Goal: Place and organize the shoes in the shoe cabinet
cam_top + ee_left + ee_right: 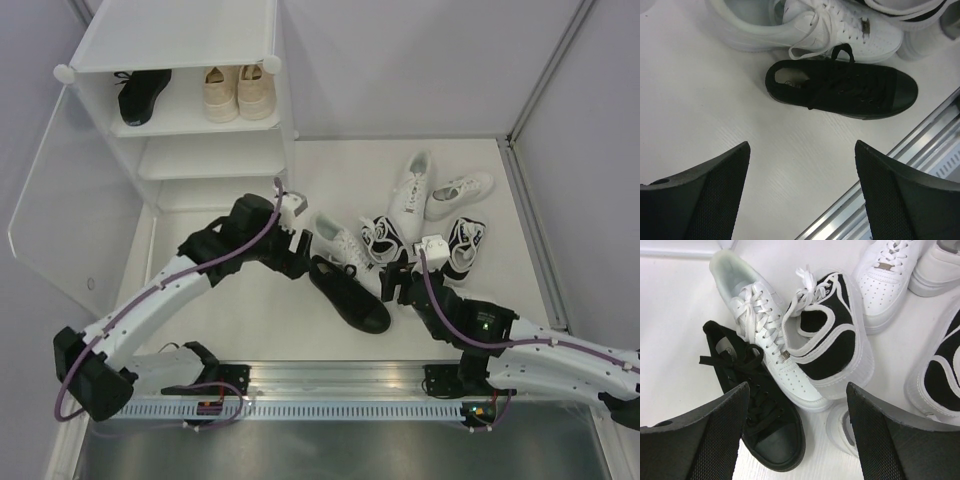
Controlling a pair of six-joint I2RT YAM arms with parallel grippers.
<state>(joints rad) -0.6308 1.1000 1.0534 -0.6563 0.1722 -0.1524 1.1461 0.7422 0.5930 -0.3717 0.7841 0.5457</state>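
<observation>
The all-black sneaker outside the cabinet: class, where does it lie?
In the top view the black sneaker lies mid-table beside a white sneaker, toe toward the front rail.

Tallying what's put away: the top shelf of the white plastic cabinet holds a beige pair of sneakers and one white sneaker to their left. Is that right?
Not quite. Left of the beige pair of sneakers on the top shelf of the white plastic cabinet sits one all-black lace-up sneaker, not a white one. The top external view shows it.

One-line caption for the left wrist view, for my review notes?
Open left pincer hovers over an all-black sneaker lying beside a white sneaker.
</observation>
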